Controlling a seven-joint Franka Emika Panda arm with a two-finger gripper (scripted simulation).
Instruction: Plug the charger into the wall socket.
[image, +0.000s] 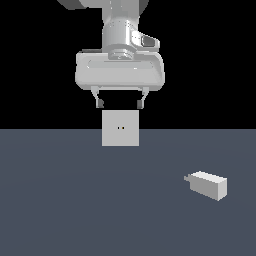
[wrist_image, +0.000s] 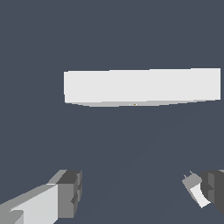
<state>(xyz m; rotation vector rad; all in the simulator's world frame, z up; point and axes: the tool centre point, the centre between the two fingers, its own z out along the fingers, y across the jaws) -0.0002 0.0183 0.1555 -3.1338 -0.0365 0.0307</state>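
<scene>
The wall socket (image: 120, 128) is a flat upright light-grey square plate with two tiny dark holes at its centre, standing on the dark floor. My gripper (image: 120, 104) hangs just above its top edge, open and empty, with its jaws wide apart. The charger (image: 207, 184), a small light-grey oblong box with a short stub facing the exterior view's left, lies on the floor to the exterior view's right, nearer the camera. In the wrist view the socket (wrist_image: 142, 86) shows as a pale bar beyond my gripper (wrist_image: 140, 192). A small pale piece, probably the charger (wrist_image: 195, 191), peeks out beside one finger (wrist_image: 214, 188).
The flat dark grey-blue floor (image: 75, 200) spreads all around the socket and charger. Nothing else stands on it. The background behind the arm is black.
</scene>
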